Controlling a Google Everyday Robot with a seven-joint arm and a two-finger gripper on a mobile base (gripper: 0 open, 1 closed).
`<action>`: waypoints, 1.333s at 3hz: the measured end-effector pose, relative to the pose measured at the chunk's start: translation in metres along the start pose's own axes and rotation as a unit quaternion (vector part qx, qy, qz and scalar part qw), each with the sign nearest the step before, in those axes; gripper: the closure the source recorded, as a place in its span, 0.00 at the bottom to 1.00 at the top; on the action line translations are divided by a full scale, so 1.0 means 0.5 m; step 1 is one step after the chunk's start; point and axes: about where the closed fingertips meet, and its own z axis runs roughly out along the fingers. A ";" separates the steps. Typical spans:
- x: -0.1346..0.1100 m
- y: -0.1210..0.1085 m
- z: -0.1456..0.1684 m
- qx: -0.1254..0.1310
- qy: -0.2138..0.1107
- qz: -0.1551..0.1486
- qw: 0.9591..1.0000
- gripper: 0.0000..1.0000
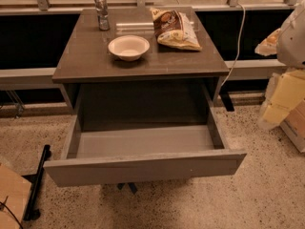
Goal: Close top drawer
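Note:
The top drawer (143, 168) of the grey-brown cabinet (143, 66) is pulled far out toward me. Its plain front faces the camera and its light grey inner box (143, 140) is empty. The two lower drawers are hidden behind the open drawer's front. My arm comes in at the right edge as a white part (293, 32) above a pale yellow part. My gripper (285, 99) is at that lower pale part, to the right of the drawer and apart from it, holding nothing that I can see.
On the cabinet top stand a white bowl (128, 47), a snack bag (174, 30) and a metal cup (101, 12). A white cable (237, 46) hangs at the right. A black bar (37, 182) and a cardboard box (12, 194) lie on the speckled floor at the left.

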 end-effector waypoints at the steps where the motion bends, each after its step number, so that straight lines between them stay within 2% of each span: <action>1: 0.022 0.012 0.041 -0.023 -0.024 -0.001 0.999 0.36; 2: 0.042 0.036 0.095 -0.050 -0.049 -0.006 0.998 0.59; 3: 0.049 0.066 0.184 -0.083 -0.072 -0.009 0.994 0.82; 4: 0.048 0.095 0.283 -0.113 -0.083 -0.006 0.990 1.00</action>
